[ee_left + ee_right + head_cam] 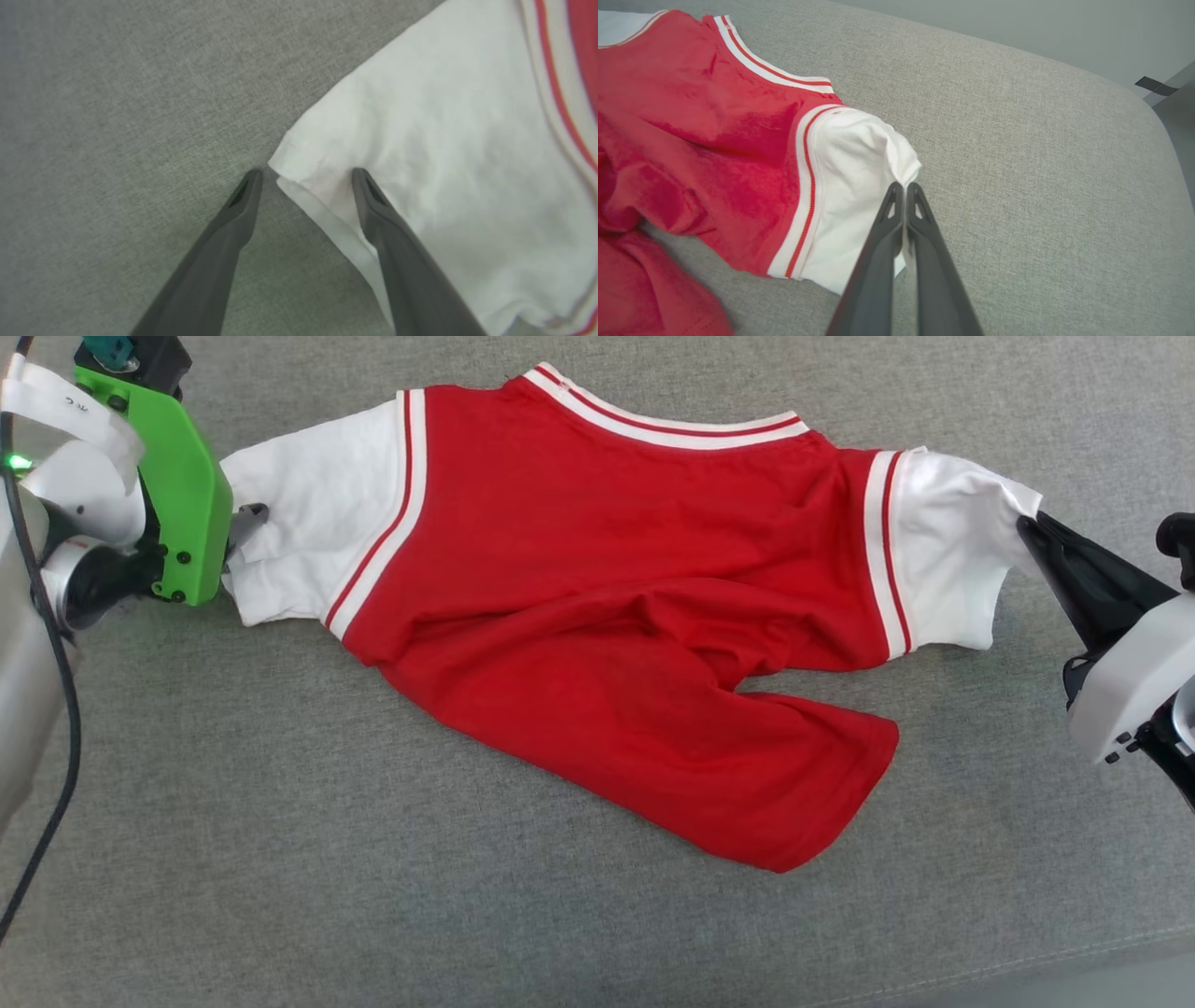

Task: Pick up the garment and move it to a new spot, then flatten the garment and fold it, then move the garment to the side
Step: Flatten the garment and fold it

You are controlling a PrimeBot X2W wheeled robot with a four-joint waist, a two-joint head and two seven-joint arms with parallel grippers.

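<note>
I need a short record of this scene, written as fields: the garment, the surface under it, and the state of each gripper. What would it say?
garment: red T-shirt with white sleeves, plain red face up, spread out but creased, lower part bunched and skewed
surface: grey woven upholstery
left gripper: open, corner of the left-side sleeve between its fingers
right gripper: shut on the edge of the right-side sleeve
fold: not yet done

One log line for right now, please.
garment: spread, rumpled | left gripper: open astride one sleeve corner | right gripper: shut on other sleeve
</note>
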